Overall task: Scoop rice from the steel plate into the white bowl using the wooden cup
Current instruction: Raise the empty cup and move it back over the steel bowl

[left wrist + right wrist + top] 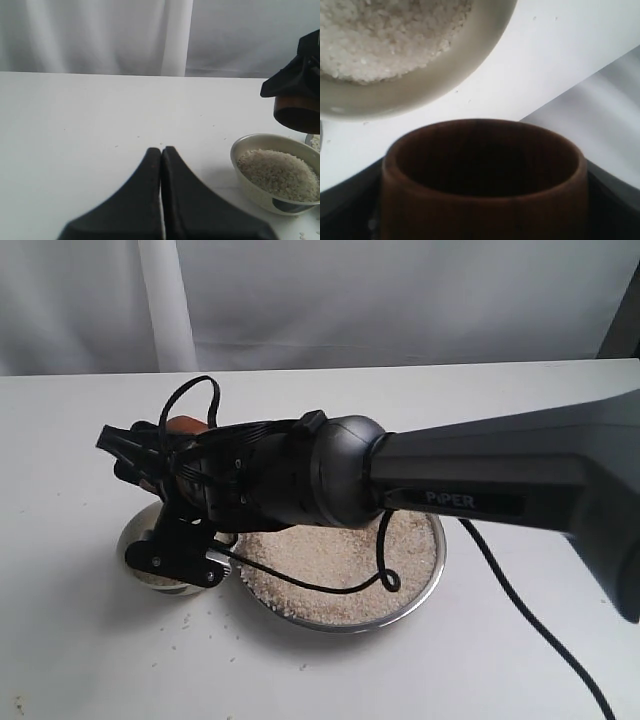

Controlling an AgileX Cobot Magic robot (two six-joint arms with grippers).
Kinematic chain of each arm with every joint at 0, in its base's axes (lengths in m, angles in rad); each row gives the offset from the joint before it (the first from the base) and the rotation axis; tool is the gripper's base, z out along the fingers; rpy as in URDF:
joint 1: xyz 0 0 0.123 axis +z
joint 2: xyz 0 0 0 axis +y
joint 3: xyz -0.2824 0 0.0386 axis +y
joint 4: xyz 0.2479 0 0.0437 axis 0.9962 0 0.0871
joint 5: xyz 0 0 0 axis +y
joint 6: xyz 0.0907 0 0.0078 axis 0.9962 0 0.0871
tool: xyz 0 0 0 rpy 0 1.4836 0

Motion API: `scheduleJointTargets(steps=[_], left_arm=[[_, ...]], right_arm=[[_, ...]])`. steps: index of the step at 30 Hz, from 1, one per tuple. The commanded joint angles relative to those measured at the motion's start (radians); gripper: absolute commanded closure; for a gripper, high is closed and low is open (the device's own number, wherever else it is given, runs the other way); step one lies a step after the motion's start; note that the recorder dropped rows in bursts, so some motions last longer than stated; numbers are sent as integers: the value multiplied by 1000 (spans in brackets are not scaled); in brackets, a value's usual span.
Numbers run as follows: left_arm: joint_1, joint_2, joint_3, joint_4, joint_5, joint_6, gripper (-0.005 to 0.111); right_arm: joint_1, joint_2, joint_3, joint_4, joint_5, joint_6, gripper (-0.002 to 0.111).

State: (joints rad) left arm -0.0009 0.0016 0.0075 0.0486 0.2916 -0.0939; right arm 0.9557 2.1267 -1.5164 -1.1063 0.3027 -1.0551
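Fingers [614,212] of the right gripper [150,447] stand on either side of the wooden cup [482,180]. They are closed onto its outer wall at a moderate spread set by the cup's width, and they touch nothing else. On the left gripper [161,154] the fingers are brought fully together and hold nothing. It hangs over the bare table [90,115], off to one side of the work.

Handling, as judged: the cup is rigid polished wood, light, and probably slick under flat pads. The sound hold is across the body below the rim, and that appears to be how it is taken. The rice [340,565] is dry and loose and will run out at any tilt; stray grains [190,625] lie on the table. The white bowl [272,172] is ceramic, heavier, and liable to chip if the cup strikes it.

Location: the cup hangs above the white bowl, clear of its rim, at the left of the exterior view. The right arm reaches across the steel plate [330,627] to hold it there. The cup's dark interior shows no grains. The bowl carries a heap of rice, and the plate is well covered with it
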Motion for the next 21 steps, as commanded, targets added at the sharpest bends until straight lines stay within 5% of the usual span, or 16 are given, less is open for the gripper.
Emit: scheduleJointTargets(steps=[1, 10, 21], left_arm=[[-4, -2, -8, -5, -7, -2, 107], [-4, -2, -8, -5, -7, -2, 107], [-4, -2, -8, -5, -7, -2, 107]], right_arm=[[3, -7, -9, 0, 45, 140, 108], [-43, -121, -9, 98, 203, 560, 108], [-205, -183, 84, 105, 404, 494, 108]])
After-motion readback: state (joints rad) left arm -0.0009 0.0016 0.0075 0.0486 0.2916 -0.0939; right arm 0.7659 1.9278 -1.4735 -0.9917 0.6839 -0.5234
